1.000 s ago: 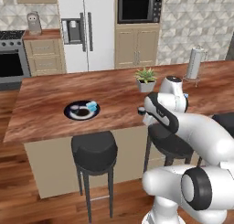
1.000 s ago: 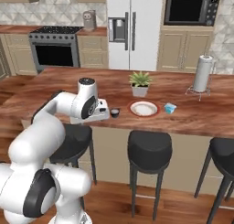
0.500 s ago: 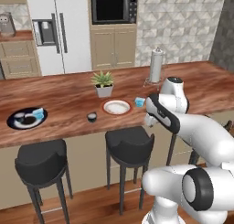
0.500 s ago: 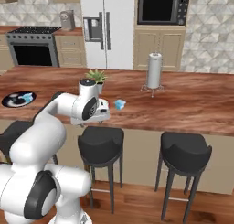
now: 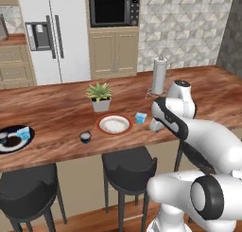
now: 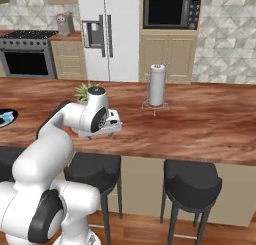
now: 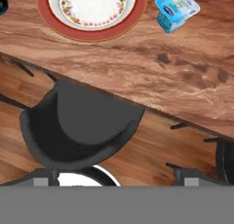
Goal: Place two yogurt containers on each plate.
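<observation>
The red-rimmed plate (image 5: 114, 124) with its cream centre lies bare on the wooden island (image 5: 56, 112). Just right of it stands a light blue yogurt container (image 5: 141, 118); a dark round one (image 5: 85, 137) stands to its left near the front edge. At the far left, the navy plate (image 5: 9, 142) carries another light blue container (image 5: 23, 132). My gripper (image 5: 156, 127) hangs open and empty over the island's front edge, right of the blue cup. In the hand view the red-rimmed plate (image 7: 91, 8) and blue cup (image 7: 177, 9) sit at the top, and one fingertip (image 7: 192, 175) shows far from the other.
A potted plant (image 5: 100, 96) stands behind the red-rimmed plate, and a paper towel roll (image 5: 159, 75) further right. Black stools (image 5: 128, 167) line the island's front. Fridge, microwave and cabinets fill the back wall.
The base has driven right along the island, so the whole scene slid left; the red-rimmed plate and its cups are now near the hand. The gripper stays open.
</observation>
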Controlling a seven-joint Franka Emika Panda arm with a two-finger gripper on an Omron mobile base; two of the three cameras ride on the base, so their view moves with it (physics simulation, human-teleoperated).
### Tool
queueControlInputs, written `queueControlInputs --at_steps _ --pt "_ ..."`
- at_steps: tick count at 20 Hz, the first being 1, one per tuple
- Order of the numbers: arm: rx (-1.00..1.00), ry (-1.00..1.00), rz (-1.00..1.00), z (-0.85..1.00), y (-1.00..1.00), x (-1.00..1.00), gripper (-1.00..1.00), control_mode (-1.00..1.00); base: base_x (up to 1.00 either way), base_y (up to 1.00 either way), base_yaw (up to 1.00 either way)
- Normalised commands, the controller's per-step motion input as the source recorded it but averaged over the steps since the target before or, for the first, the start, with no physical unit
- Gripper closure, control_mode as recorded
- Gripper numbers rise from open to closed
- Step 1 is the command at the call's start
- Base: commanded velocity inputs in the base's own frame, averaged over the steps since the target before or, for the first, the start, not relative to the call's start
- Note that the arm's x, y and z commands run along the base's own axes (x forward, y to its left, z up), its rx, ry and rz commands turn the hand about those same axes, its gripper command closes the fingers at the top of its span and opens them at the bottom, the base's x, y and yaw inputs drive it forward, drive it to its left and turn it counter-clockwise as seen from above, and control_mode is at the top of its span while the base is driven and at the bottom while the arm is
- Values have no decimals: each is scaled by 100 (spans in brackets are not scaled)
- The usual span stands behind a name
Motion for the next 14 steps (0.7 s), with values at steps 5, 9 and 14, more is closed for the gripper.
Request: queueControlInputs --at_steps 5,9,14 --pt "0 0 0 0 0 0 -100 100 100 29 0" --pt "0 0 0 0 0 0 -100 100 100 44 0" --pt "0 0 0 0 3 12 -100 -100 69 18 0"
